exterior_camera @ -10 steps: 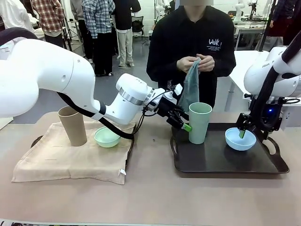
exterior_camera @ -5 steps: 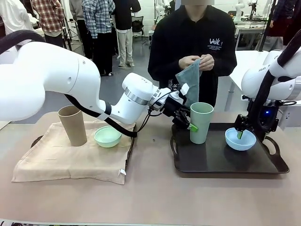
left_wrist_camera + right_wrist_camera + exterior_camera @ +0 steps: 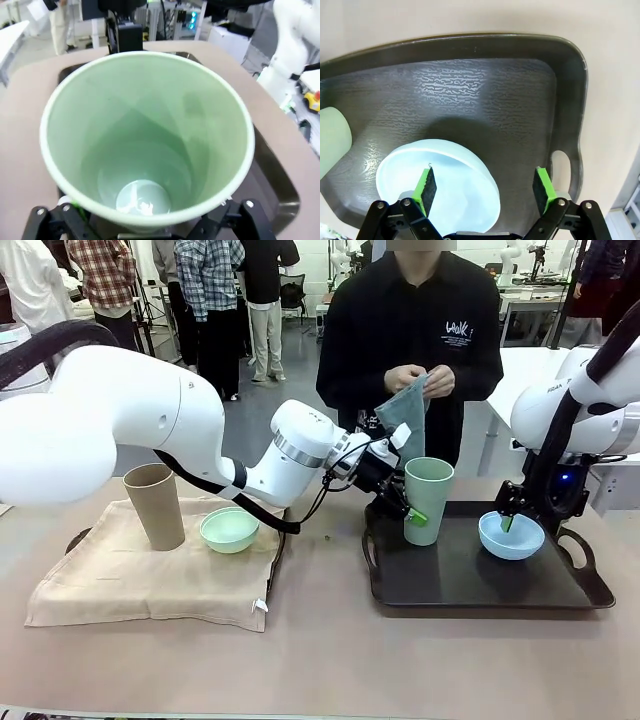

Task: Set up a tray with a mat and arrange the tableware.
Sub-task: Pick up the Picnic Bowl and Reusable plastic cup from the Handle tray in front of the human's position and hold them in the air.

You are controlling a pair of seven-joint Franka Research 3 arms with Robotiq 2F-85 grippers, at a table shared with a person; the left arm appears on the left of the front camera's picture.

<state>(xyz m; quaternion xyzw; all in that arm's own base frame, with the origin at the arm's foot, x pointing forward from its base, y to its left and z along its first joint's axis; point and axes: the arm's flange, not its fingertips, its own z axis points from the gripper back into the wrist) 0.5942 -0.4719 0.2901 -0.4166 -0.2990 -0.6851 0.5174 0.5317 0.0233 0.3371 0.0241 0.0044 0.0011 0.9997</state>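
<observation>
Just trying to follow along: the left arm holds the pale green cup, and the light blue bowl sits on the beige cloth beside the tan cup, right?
Not quite: the light blue bowl sits in the dark tray, as the front view shows. The left gripper does hold the pale green cup.

white print (image 3: 456, 330) on person's black shirt (image 3: 372, 320), too small to read

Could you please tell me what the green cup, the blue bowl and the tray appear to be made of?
The green cup: probably matte plastic or a fibre composite; smooth wall, soft dull sheen. The blue bowl: likely the same, even pale surface without glare. The tray: dark moulded plastic, seemingly; grained, slightly glossy floor and cut-out handle.
</observation>
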